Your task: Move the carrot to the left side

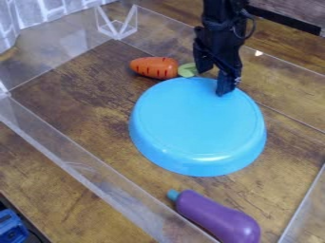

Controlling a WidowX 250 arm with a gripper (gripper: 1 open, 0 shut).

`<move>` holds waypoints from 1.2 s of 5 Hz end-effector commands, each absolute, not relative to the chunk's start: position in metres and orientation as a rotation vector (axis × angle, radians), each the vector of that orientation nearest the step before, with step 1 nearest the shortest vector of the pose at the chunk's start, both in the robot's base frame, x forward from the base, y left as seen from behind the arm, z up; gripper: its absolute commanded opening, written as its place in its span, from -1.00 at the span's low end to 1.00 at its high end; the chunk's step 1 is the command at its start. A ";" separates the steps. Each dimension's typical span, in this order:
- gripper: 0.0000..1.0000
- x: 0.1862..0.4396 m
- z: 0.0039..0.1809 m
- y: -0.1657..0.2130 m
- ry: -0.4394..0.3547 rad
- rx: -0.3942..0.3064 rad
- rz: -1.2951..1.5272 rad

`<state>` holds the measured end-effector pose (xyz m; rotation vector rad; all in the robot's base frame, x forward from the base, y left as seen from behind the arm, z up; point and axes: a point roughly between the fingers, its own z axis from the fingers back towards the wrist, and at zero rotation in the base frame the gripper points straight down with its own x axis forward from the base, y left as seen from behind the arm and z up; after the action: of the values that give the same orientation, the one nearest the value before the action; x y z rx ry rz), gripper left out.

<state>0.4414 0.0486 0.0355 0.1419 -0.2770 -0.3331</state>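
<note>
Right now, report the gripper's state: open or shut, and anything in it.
Gripper: open, holding nothing; it hangs over the far edge of the blue plate, with the carrot lying apart to its left in the picture.

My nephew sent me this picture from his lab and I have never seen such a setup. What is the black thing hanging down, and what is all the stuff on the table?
The black thing is the gripper of a robot arm, a two-fingered claw that points mostly downward. Its jaws are open and it holds nothing. The single picture comes from a camera that looks down at an angle onto a wooden table fenced by clear plastic walls. On the table lie a small orange toy carrot with a green leafy end, just left of the gripper, a large blue plate in the middle, and a purple toy eggplant near the front edge. The gripper hangs at the plate's far rim, beside the carrot's leafy end.
</note>
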 end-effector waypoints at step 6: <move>1.00 0.431 0.023 0.109 -0.208 0.144 -0.417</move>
<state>0.4421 0.0719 0.0398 0.1432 -0.2518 -0.4562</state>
